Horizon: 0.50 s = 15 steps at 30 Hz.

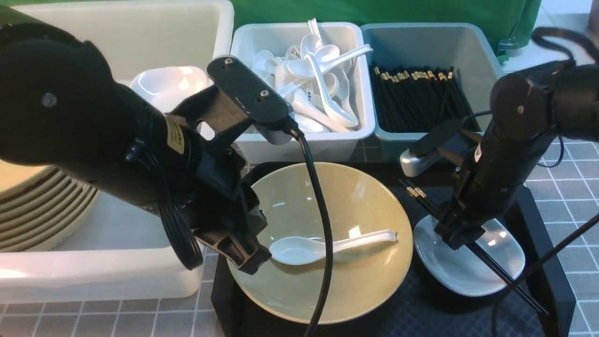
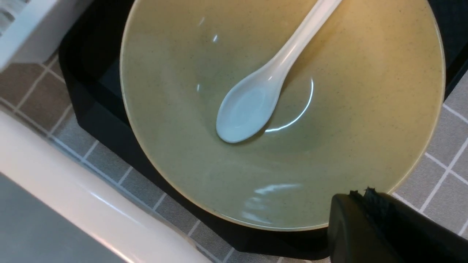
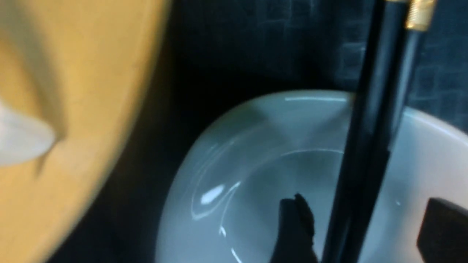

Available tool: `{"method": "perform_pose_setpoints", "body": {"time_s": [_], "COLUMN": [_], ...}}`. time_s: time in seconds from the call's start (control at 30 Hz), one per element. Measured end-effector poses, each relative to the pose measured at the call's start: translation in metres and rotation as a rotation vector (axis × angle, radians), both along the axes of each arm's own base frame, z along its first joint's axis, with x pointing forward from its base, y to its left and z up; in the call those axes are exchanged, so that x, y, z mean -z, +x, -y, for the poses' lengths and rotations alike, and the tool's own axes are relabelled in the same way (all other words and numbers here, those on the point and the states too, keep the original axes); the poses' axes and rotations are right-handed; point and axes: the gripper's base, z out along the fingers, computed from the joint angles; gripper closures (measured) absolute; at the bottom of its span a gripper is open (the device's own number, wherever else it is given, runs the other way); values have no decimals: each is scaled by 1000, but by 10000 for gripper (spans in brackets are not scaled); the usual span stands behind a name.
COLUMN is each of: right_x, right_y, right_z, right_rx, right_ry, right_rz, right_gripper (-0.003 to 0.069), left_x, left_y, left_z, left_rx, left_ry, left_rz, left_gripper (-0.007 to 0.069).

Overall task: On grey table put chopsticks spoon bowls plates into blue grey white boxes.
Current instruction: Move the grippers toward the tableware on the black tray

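Note:
A beige bowl point(image 1: 355, 206) sits on the black tray with a white spoon point(image 1: 299, 250) lying inside it. My left gripper point(image 1: 250, 262) hangs shut and empty over the bowl's near-left rim; the left wrist view shows the same bowl point(image 2: 347, 109), spoon point(image 2: 252, 106) and closed gripper point(image 2: 362, 193). Right of the bowl, black chopsticks point(image 1: 505, 278) lie across a small white plate point(image 1: 449, 271). My right gripper point(image 1: 456, 238) is low over that plate. Its jaws stand open on either side of the chopsticks point(image 3: 365, 146), above the plate point(image 3: 263, 175), without clamping them.
The black tray point(image 1: 543, 262) lies on the grey gridded table. The large white box point(image 1: 93, 276) on the left holds stacked beige bowls point(image 1: 37, 210) and white plates point(image 1: 168, 86). Behind, a pale box point(image 1: 299, 145) holds spoons and a blue-grey box point(image 1: 430, 47) holds chopsticks.

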Motion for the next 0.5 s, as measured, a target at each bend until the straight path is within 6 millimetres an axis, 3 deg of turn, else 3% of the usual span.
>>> {"method": "perform_pose_setpoints", "body": {"time_s": [0.13, 0.17, 0.2, 0.3, 0.5], "right_x": [1, 1, 1, 0, 0], "right_y": [2, 2, 2, 3, 3], "right_z": [-1, -1, -1, -1, -1], "right_rx": [0, 0, 0, 0, 0], "right_ry": [3, 3, 4, 5, 5], "right_rz": [7, 7, 11, 14, 13], "right_gripper": [342, 342, 412, 497, 510], "left_x": [0, 0, 0, 0, 0], "left_y": [0, 0, 0, 0, 1], "left_z": [-1, -1, -1, -1, -1], "left_rx": [1, 1, 1, 4, 5], "left_ry": [8, 9, 10, 12, 20], "left_rz": [2, 2, 3, 5, 11], "left_gripper": [636, 636, 636, 636, 636]}}
